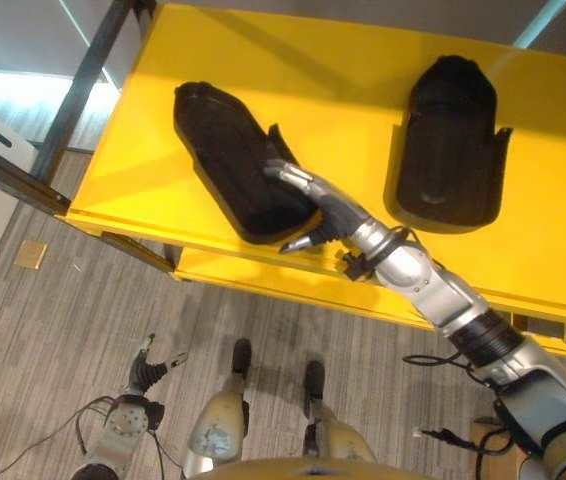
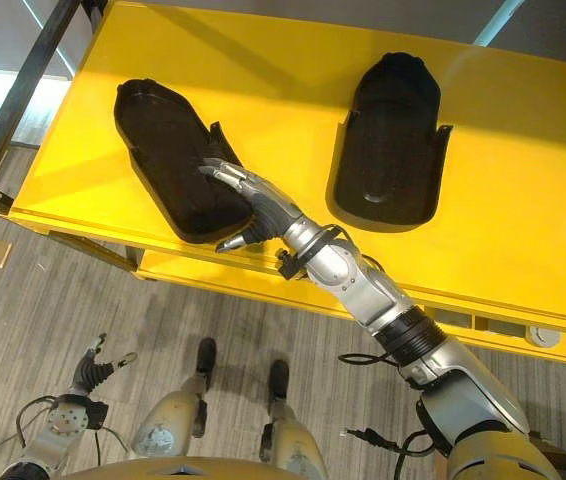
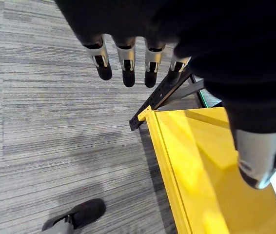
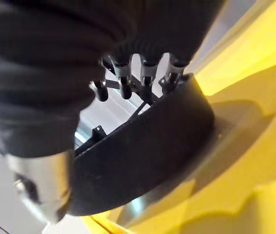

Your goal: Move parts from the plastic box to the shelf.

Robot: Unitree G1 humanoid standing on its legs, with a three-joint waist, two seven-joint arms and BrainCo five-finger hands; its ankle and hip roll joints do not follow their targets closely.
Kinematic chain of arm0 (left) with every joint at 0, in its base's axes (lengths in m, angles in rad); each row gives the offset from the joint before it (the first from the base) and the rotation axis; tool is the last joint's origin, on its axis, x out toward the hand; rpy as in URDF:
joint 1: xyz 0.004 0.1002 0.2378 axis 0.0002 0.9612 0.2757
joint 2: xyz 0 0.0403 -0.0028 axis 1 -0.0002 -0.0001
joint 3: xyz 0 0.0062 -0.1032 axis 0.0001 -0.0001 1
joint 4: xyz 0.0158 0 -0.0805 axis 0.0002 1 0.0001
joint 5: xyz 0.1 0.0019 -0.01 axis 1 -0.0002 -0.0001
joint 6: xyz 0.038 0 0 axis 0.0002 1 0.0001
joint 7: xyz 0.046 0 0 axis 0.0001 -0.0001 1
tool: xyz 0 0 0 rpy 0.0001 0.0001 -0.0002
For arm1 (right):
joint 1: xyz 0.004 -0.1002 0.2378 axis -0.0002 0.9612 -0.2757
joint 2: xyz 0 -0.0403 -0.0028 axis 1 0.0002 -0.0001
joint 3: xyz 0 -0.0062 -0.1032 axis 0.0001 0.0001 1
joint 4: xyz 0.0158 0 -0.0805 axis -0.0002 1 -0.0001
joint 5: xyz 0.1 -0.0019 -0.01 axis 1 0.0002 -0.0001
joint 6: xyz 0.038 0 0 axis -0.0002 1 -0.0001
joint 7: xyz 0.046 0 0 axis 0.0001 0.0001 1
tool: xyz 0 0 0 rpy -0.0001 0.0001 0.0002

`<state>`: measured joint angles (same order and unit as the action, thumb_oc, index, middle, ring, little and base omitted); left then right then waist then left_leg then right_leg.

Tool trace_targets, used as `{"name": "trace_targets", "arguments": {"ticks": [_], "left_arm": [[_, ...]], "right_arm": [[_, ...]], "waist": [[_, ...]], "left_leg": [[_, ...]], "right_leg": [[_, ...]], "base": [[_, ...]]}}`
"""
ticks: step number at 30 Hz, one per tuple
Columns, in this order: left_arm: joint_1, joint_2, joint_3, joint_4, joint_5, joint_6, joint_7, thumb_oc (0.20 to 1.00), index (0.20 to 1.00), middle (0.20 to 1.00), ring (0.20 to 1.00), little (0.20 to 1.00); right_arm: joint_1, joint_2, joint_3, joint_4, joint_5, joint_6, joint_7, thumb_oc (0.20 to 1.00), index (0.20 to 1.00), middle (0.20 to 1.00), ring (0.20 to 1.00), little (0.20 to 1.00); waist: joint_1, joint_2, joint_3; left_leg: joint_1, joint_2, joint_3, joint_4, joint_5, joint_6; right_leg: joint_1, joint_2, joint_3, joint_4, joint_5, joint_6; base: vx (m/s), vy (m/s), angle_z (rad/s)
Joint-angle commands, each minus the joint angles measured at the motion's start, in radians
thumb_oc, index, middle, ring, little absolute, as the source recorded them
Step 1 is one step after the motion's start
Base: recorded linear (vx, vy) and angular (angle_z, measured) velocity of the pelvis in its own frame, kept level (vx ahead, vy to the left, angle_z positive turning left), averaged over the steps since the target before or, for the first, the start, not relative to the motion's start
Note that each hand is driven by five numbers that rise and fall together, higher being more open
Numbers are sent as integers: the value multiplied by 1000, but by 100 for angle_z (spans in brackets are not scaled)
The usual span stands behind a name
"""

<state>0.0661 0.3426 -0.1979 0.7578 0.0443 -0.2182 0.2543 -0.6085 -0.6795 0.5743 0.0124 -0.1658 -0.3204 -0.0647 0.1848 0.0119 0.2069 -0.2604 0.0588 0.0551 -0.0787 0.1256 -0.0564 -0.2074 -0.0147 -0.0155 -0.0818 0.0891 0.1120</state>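
Reaching up from the lower right, my right hand (image 2: pixel 255 208) lies over the near end of the left black part (image 2: pixel 168 160) on the yellow shelf (image 2: pixel 523 180). Its fingers (image 4: pixel 124 78) run nearly straight across the part's raised edge and its thumb (image 2: pixel 234 242) sits at the near rim, so I read it as resting on the part rather than clamped round it. That part lies flat at an angle, its long axis running from far left to near right, with its near end close to the shelf's front edge.

Well apart to the right, a second black part (image 2: pixel 391 140) of the same shape lies flat on the same shelf, its rounded end pointing far.

My left hand (image 1: pixel 149 371) hangs low at the near left above the grey carpet floor (image 3: pixel 45 126), fingers (image 3: pixel 128 68) loose and straight, holding nothing, beside the shelf's left corner. A dark metal frame (image 1: pixel 88 85) runs past the shelf's far left corner.
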Motion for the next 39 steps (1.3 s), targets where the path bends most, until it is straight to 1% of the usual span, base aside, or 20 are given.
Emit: {"name": "trace_targets", "arguments": {"ticks": [1, 2, 3, 4, 6, 8, 9, 11, 12, 18, 22, 24, 27, 33, 34, 35, 36, 38, 39], "left_arm": [[-65, 28, -31, 14, 26, -29, 12, 1000, 1000, 1000, 1000, 1000], [-66, 25, -31, 23, 24, -26, 14, 1000, 1000, 1000, 1000, 1000], [-66, 25, -31, 23, 24, -27, 14, 1000, 1000, 1000, 1000, 1000], [-69, 22, -32, 39, 22, -25, 17, 1000, 1000, 1000, 1000, 1000], [-72, 21, -34, 43, 23, -24, 19, 1000, 1000, 1000, 1000, 1000], [-80, 13, -40, 62, 21, -19, 25, 1000, 1000, 1000, 1000, 1000], [-83, 7, -41, 78, 20, -15, 33, 1000, 1000, 1000, 1000, 1000], [-86, 3, -43, 82, 18, -12, 36, 1000, 1000, 1000, 1000, 1000], [-89, -2, -44, 88, 16, -9, 39, 1000, 1000, 1000, 1000, 1000], [-97, -6, -58, 109, 20, -1, 42, 1000, 1000, 1000, 1000, 1000], [-97, -7, -62, 122, 22, 1, 40, 1000, 1000, 1000, 1000, 1000], [-103, -7, -70, 138, 19, 6, 38, 1000, 1000, 1000, 1000, 1000], [-108, -9, -73, 145, 21, 10, 38, 1000, 1000, 1000, 1000, 1000], [-110, -11, -83, 149, 24, 19, 31, 1000, 1000, 1000, 1000, 1000], [-109, -13, -86, 156, 24, 21, 29, 1000, 1000, 1000, 1000, 1000], [-110, -13, -86, 158, 22, 22, 29, 1000, 1000, 1000, 1000, 1000], [-110, -15, -87, 161, 20, 24, 29, 1000, 1000, 1000, 1000, 1000], [-111, -15, -88, 166, 19, 23, 29, 1000, 1000, 1000, 1000, 1000], [-112, -15, -88, 167, 17, 24, 28, 1000, 1000, 1000, 1000, 1000]], "right_arm": [[-19, -12, 30, -47, -37, -32, 1, 200, 200, 200, 200, 200], [-15, 8, 28, -41, -39, -28, -9, 200, 200, 200, 200, 200], [-15, 8, 28, -41, -40, -28, -9, 200, 200, 200, 200, 200], [-15, 32, 22, -31, -53, -22, -30, 200, 200, 200, 200, 200], [-18, 39, 21, -28, -68, -19, -41, 200, 200, 200, 200, 200], [-25, 61, 5, -14, -118, -8, -87, 200, 200, 200, 200, 200], [-30, 90, -13, -1, -142, 4, -122, 200, 200, 200, 200, 200], [-31, 105, -25, 3, -150, 7, -139, 200, 200, 200, 200, 200], [-33, 131, -45, 15, -155, 14, -167, 200, 200, 200, 200, 200], [-54, 181, -74, 93, -168, 44, -216, 200, 200, 200, 200, 200], [-63, 192, -73, 111, -158, 48, -215, 200, 200, 200, 200, 200], [-93, 201, -70, 122, -133, 53, -201, 200, 200, 200, 200, 200], [-104, 203, -64, 119, -120, 55, -189, 200, 200, 200, 200, 200], [-100, 240, -34, 101, -62, 45, -146, 200, 200, 200, 200, 200], [-101, 270, -17, 83, -5, 37, -115, 200, 200, 200, 200, 200], [-106, 282, -9, 80, 17, 34, -104, 200, 200, 200, 200, 200], [-111, 293, -4, 81, 34, 32, -97, 260, 260, 260, 260, 260], [-117, 301, 1, 86, 52, 29, -93, 407, 407, 407, 407, 407], [-118, 308, 3, 85, 70, 25, -87, 460, 460, 460, 460, 460]], "waist": [[31, 9, -6], [32, 11, -7], [32, 11, -7], [33, 12, -9], [33, 12, -10], [33, 12, -13], [34, 12, -15], [35, 12, -16], [37, 14, -20], [42, 13, -28], [45, 11, -29], [53, 4, -34], [54, 0, -36], [61, -6, -39], [64, -9, -41], [65, -10, -42], [65, -12, -43], [66, -14, -43], [67, -16, -43]], "left_leg": [[125, 88, 101, 32, -168, -74], [126, 88, 101, 35, -169, -73], [125, 88, 101, 35, -170, -73], [126, 88, 101, 36, -171, -71], [126, 88, 101, 36, -172, -71], [130, 88, 102, 38, -176, -69], [131, 88, 103, 38, -178, -67], [132, 87, 103, 39, -179, -66], [133, 86, 102, 42, -181, -64], [135, 82, 92, 44, -186, -61], [137, 81, 89, 47, -189, -60], [140, 79, 84, 48, -192, -57], [144, 77, 80, 48, -194, -56], [150, 75, 76, 51, -198, -52], [152, 74, 77, 51, -201, -51], [154, 73, 77, 52, -202, -50], [155, 74, 78, 54, -203, -50], [157, 73, 78, 54, -204, -49], [157, 73, 79, 55, -204, -49]], "right_leg": [[-7, -68, -43, 85, -144, 121], [-7, -68, -42, 86, -145, 121], [-7, -68, -42, 86, -145, 121], [-5, -68, -43, 87, -146, 121], [-4, -68, -43, 88, -147, 121], [0, -68, -42, 88, -147, 120], [2, -68, -44, 87, -147, 120], [3, -68, -44, 86, -147, 120], [5, -68, -43, 88, -148, 120], [11, -68, -44, 88, -149, 122], [17, -69, -45, 86, -150, 122], [23, -70, -43, 86, -150, 123], [26, -71, -44, 86, -150, 123], [37, -73, -43, 86, -152, 123], [41, -73, -43, 85, -152, 123], [43, -74, -43, 85, -153, 123], [45, -74, -41, 84, -153, 122], [46, -74, -39, 83, -153, 122], [47, -73, -38, 83, -153, 121]], "base": [[0, 0, 0], [0, 0, 0], [0, 0, 0], [0, 0, 0], [0, 0, 0], [0, 0, 0], [0, 0, 0], [0, 0, 0], [0, 0, 0], [3, 5, 0], [14, 15, 3], [13, 14, 2], [0, 0, 0], [9, 14, 6], [10, 26, 10], [9, 35, 7], [0, 0, 0], [0, 0, 0], [0, 0, 0]]}}
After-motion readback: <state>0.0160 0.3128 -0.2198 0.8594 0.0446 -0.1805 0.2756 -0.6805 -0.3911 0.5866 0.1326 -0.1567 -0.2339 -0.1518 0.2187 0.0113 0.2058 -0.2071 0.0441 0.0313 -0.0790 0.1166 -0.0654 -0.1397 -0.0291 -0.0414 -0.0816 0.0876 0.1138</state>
